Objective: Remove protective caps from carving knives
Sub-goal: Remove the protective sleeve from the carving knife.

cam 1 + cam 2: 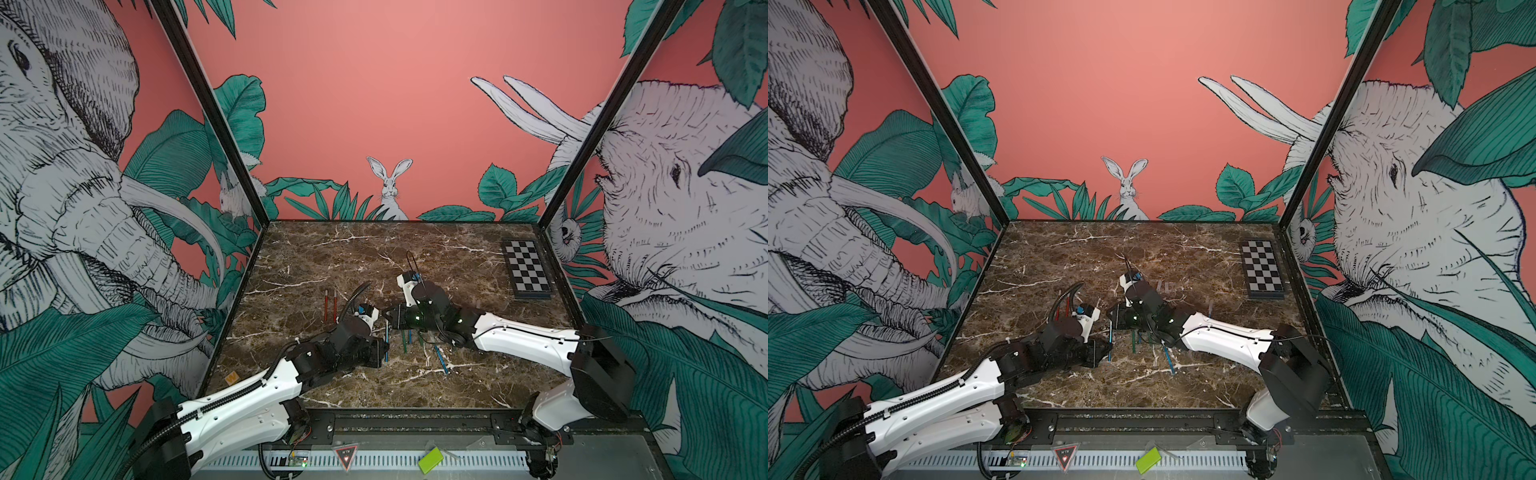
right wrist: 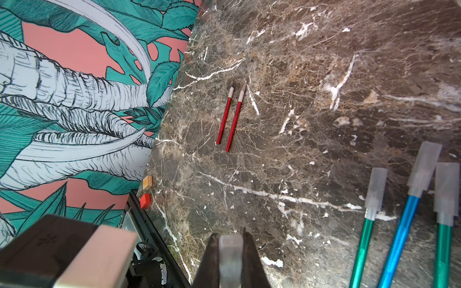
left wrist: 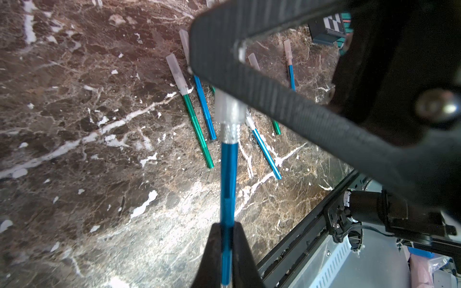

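A blue carving knife [image 3: 228, 179] hangs above the marble between both grippers. My left gripper [image 3: 227, 239] is shut on its handle end. The protective cap [image 3: 225, 107] still sits over the knife's silvery collar, and its far end disappears between the right gripper's black fingers [image 3: 274, 99]. In the right wrist view my right gripper [image 2: 230, 240] is shut on that greyish cap [image 2: 230, 259]. Both top views show the held knife [image 1: 387, 343] [image 1: 1109, 340] with the right gripper [image 1: 387, 318] at its far end and the left gripper [image 1: 384, 355] at its near end.
Two red knives [image 2: 230, 117] [image 1: 330, 305] lie uncapped at the left. Capped green and blue knives [image 2: 404, 224] [image 3: 199, 117] lie under and beside the right arm. A checkerboard [image 1: 527, 270] rests at the back right. Small blocks [image 2: 146, 192] sit at the table's left edge.
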Controlling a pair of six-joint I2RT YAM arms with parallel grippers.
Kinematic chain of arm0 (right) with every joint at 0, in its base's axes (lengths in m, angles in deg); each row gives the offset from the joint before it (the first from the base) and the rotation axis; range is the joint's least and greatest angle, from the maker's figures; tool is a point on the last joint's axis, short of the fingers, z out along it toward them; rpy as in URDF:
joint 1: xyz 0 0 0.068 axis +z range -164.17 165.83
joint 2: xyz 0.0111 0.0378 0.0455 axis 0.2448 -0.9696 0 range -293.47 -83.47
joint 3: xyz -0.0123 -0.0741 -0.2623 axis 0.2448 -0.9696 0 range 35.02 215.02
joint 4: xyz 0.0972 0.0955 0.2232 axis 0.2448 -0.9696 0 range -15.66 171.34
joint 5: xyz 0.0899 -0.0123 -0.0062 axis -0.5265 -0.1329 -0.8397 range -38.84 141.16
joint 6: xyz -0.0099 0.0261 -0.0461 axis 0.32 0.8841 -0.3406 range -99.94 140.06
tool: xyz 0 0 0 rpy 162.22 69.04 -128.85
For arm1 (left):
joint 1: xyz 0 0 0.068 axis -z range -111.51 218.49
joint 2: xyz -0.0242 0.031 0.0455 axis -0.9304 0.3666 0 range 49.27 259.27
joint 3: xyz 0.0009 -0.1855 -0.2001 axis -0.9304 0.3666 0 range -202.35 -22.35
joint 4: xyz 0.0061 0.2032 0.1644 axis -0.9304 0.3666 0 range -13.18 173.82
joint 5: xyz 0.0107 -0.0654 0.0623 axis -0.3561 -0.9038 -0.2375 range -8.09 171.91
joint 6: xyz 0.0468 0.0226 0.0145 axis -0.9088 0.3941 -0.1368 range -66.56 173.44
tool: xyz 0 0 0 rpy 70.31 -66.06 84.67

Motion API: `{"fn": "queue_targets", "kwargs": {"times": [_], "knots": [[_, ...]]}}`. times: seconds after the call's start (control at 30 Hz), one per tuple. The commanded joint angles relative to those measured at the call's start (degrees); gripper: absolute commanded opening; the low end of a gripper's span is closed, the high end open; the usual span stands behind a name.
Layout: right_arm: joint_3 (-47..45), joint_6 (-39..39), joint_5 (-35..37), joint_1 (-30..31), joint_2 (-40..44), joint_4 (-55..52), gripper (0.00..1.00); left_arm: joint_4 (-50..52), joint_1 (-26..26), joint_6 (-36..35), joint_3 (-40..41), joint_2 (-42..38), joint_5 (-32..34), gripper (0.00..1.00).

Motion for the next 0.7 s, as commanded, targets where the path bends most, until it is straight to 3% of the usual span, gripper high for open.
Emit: {"fn": "queue_targets", "kwargs": {"times": [0.0, 0.37, 0.67], "knots": [[2.89, -0.91, 4.33, -2.42, 0.36, 6.81, 0.0, 6.86, 0.3, 1.09, 0.67, -0.02, -2.67, 0.0], [3.86, -1.24, 3.11, -4.18, 0.1, 6.65, 0.0, 7.3, 0.3, 0.87, 0.15, 0.38, -2.6, 0.0], [0.31, -4.9, 7.08, -7.39, 9.6, -3.17, 0.0, 24.29, -1.93, -3.71, -8.2, 0.04, 10.91, 0.0]]}}
